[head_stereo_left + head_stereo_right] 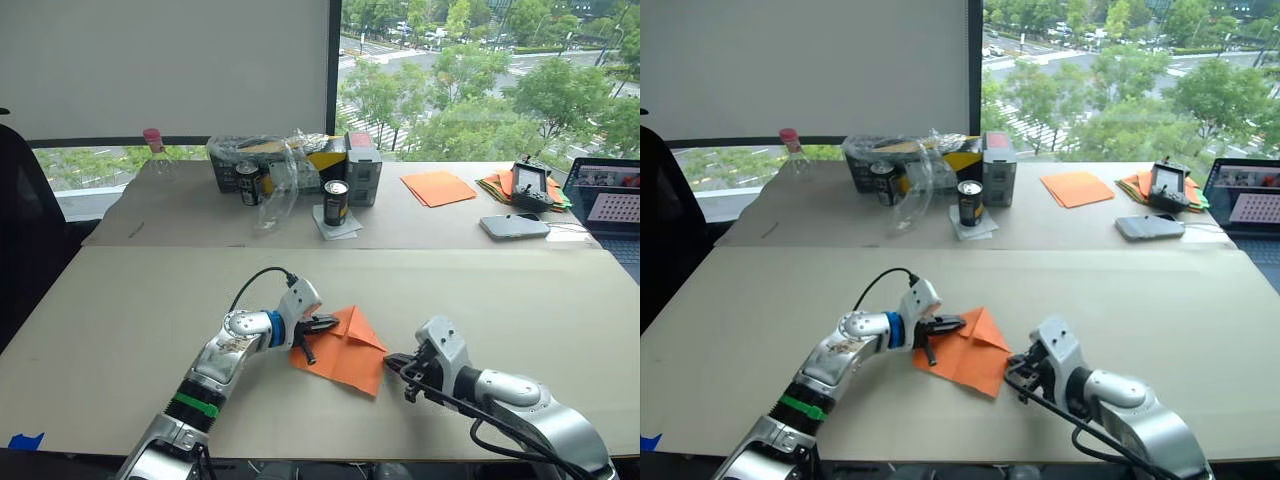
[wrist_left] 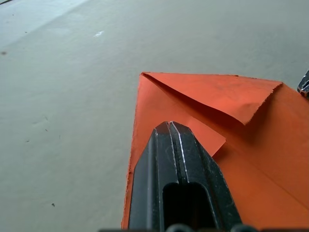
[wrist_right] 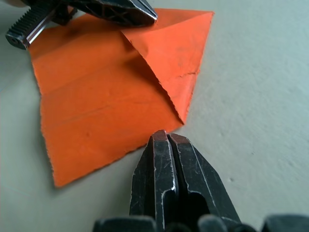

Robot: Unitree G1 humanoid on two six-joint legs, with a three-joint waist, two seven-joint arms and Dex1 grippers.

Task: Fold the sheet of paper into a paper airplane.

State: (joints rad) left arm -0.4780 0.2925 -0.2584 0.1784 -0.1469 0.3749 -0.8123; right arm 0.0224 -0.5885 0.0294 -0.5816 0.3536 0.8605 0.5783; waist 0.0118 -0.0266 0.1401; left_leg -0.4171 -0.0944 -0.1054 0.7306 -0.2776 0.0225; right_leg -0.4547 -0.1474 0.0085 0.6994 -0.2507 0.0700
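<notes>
A: What lay on the table, left to right?

B: At the far left stood one clear bottle [image 1: 155, 150] with a pink cap. Next came a box [image 1: 268, 160] under crumpled clear plastic, then two dark cans [image 1: 249, 183], one before the box and one [image 1: 336, 202] on a white pad. Past those lay a flat stack of orange sheets [image 1: 438, 187], a multicoloured pile [image 1: 500, 185] with a small device on it, one phone [image 1: 514, 226], and a laptop [image 1: 607, 205] at the right edge.

A: And the task's paper?

B: One sheet [image 1: 345, 350], bright orange, lay flat on the near board between the two grippers. Its far end was folded into a point, with two triangular flaps meeting along a centre line.

A: The grippers?

B: The left gripper [image 1: 322, 323] had its fingers closed together, the tips over the sheet's left edge; I could not tell whether they pinched it. The right gripper [image 3: 167, 136] was closed too, holding nothing, its tips just beside the sheet's right edge.

A: The surface and room?

B: Pale cardboard-coloured boards [image 1: 120, 300] covered the table. Behind were a white screen and a window onto green trees and a road.
</notes>
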